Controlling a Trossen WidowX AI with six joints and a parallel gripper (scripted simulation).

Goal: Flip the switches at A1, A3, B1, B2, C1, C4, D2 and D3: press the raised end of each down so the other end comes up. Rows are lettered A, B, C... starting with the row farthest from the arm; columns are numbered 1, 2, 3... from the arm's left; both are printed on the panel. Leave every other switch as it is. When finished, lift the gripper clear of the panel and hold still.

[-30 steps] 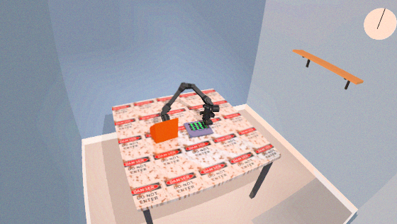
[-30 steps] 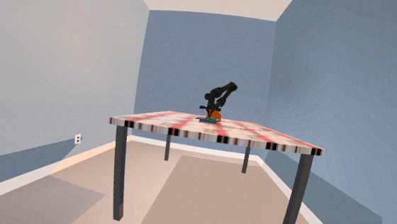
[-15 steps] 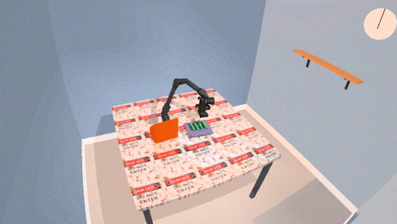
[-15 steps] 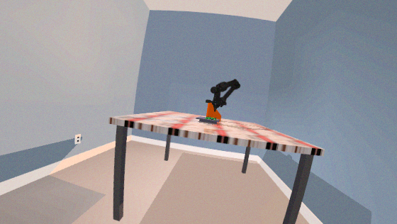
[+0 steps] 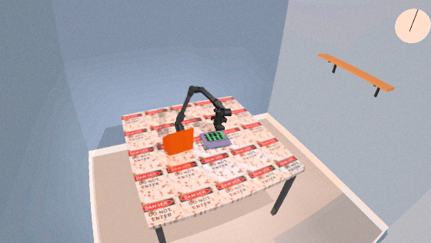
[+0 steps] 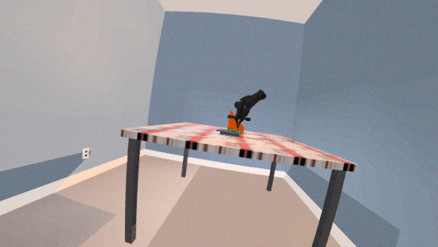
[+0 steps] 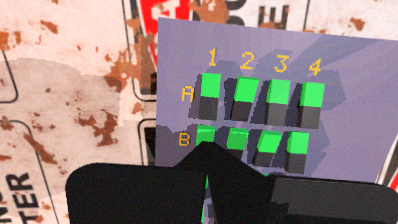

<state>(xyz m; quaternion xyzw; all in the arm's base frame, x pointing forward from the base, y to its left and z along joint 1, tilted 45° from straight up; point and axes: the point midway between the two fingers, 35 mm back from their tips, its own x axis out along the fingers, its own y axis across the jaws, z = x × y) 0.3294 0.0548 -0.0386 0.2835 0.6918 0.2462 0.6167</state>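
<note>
The purple switch panel [image 5: 220, 145] [image 7: 172, 40] lies on the table. Its switches have a green half and a dark half. In the wrist view row A shows whole: A1 [image 7: 210, 86], A2 [image 7: 246, 90], A3 [image 7: 278, 92] and A4 [image 7: 312, 95]. A2's dark half looks darker and shorter than the others. B1 [image 7: 205, 134] and B2 [image 7: 237, 138] are partly covered; B3 [image 7: 269, 142] and B4 [image 7: 298, 143] show. Rows C and D are mostly hidden. My gripper [image 5: 219, 128] [image 6: 238, 127] [image 7: 207, 148] is shut and empty, its tips over the panel beside B1; contact cannot be told.
An orange block [image 5: 178, 142] [image 6: 235, 124] stands on the table [image 5: 181, 184] [image 6: 195, 134] beside the panel, close to the arm's base. A wall shelf [image 5: 355, 72] is far off to the right.
</note>
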